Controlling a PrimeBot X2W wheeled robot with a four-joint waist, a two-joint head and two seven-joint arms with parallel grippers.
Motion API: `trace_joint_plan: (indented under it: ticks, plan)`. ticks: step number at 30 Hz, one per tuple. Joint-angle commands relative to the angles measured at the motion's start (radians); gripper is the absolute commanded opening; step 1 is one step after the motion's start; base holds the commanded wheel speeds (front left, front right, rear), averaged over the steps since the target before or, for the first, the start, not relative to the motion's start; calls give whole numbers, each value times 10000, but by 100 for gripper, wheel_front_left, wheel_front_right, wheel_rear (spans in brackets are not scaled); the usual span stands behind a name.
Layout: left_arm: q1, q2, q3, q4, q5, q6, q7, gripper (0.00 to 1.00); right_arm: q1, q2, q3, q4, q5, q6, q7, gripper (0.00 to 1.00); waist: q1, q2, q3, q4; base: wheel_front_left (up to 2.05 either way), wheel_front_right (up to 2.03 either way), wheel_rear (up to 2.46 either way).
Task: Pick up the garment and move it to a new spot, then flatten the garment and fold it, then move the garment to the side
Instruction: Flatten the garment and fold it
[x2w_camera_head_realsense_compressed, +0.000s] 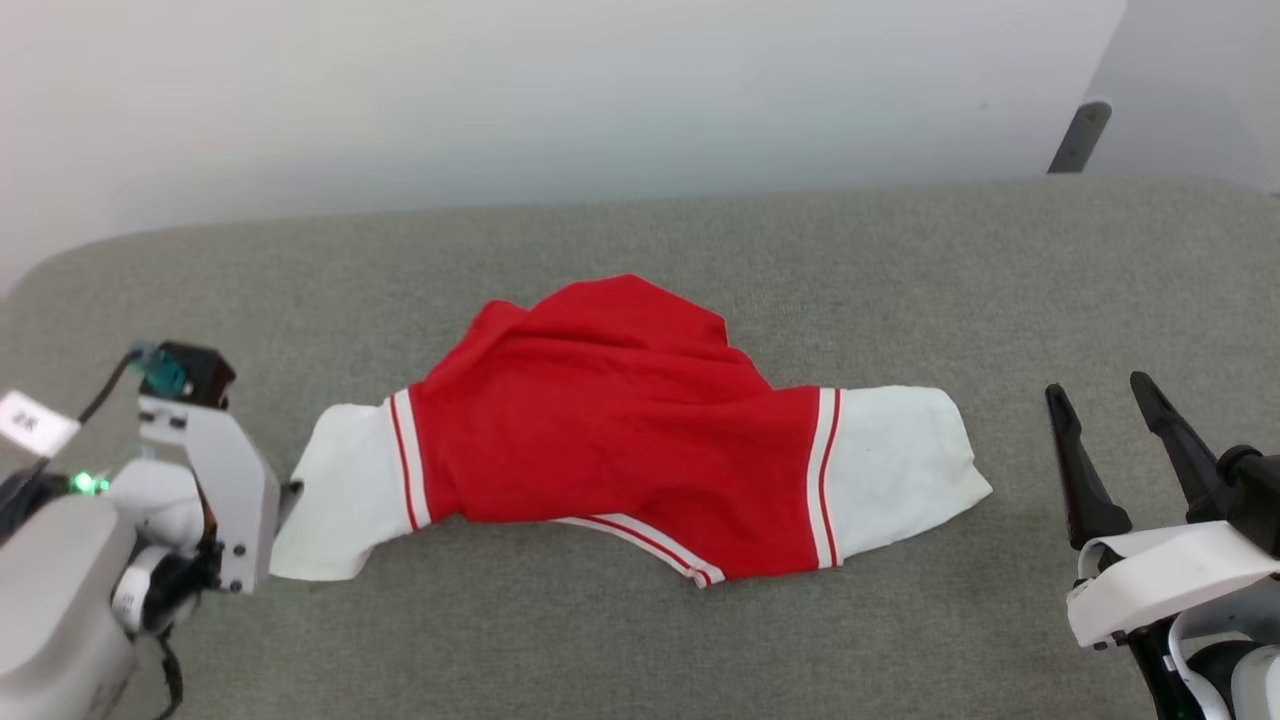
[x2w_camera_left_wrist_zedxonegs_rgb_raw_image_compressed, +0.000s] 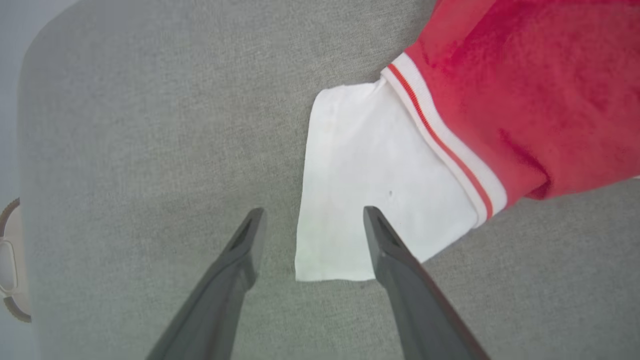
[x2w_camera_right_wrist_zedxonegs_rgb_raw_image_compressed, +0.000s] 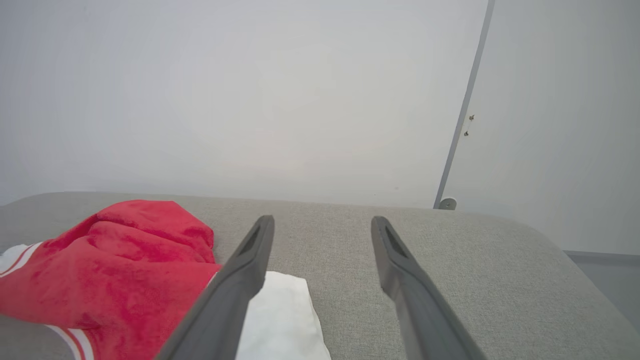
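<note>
The garment (x2w_camera_head_realsense_compressed: 610, 440), a red jersey with white sleeves and red-white striped trim, lies spread and rumpled across the grey padded surface (x2w_camera_head_realsense_compressed: 640, 640). Its numbers are hidden. My left gripper (x2w_camera_left_wrist_zedxonegs_rgb_raw_image_compressed: 310, 220) is open right above the end of one white sleeve (x2w_camera_left_wrist_zedxonegs_rgb_raw_image_compressed: 370, 185); the sleeve's edge lies between the two dark fingers, not pinched. In the head view the left arm's wrist (x2w_camera_head_realsense_compressed: 215, 470) sits at that sleeve's (x2w_camera_head_realsense_compressed: 340, 500) outer edge. My right gripper (x2w_camera_head_realsense_compressed: 1100, 410) is open and empty, hovering to the right of the other white sleeve (x2w_camera_head_realsense_compressed: 900, 465).
A pale wall (x2w_camera_head_realsense_compressed: 560, 90) rises behind the surface's far edge. A grey post (x2w_camera_head_realsense_compressed: 1080, 135) stands at the far right corner. Bare grey fabric lies in front of and behind the garment (x2w_camera_right_wrist_zedxonegs_rgb_raw_image_compressed: 115, 270).
</note>
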Motion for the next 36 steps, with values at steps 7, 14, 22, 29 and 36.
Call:
trace_joint_plan:
  ticks: [7, 14, 22, 29, 36]
  plan:
    - [770, 149, 196, -62, -755, -16, 356, 100, 291, -28, -25, -237, 27, -10, 41, 100, 0, 0, -338, -39, 0, 0, 0]
    - [1011, 291, 182, 165, -992, -48, 660, 100, 408, -58, -180, -484, -31, -10, 140, 100, 0, 0, -115, -256, 0, 0, 0]
    - [820, 193, 234, 832, -1062, -157, 508, 100, 316, -132, -235, -718, -88, -10, 291, 100, 0, 0, 280, -480, 0, 0, 0]
    - [576, -13, 143, 1462, -1079, -304, 579, 100, 268, -281, -272, -911, -86, -10, 444, 100, 0, 0, 565, -581, 0, 0, 0]
    - [467, -265, 87, 2095, -1264, -302, 882, 100, 228, -385, -325, -1075, -62, -10, 577, 100, 0, 0, 766, -572, 0, 0, 0]
